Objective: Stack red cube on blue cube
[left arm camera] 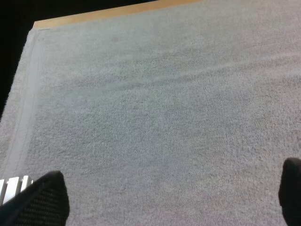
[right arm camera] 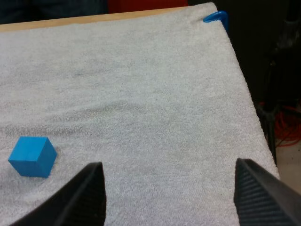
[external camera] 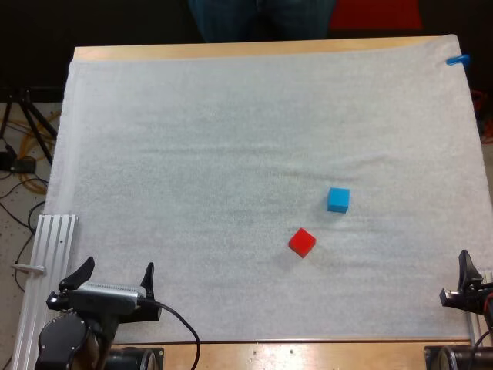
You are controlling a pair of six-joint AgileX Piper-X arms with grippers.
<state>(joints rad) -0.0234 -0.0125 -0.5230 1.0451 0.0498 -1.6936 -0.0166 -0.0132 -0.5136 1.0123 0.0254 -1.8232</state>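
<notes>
My left gripper [external camera: 114, 275], two black fingers spread wide and empty, sits at the near left edge of the white cloth mat [external camera: 216, 131]. My right gripper [right arm camera: 169, 190], also spread and empty, sits at the near right edge. Two cubes lie between them. The small red cube [external camera: 302, 241] rests right of centre, nearer the right gripper. The small blue cube [external camera: 337, 199] lies just beyond it, not touching.

The wooden table [external camera: 308, 354] carries a white mat [external camera: 192, 154] over nearly its whole top. Right of centre on the mat sits a blue cube [external camera: 338, 199], with a red cube [external camera: 302, 241] near it at its lower left.
</notes>
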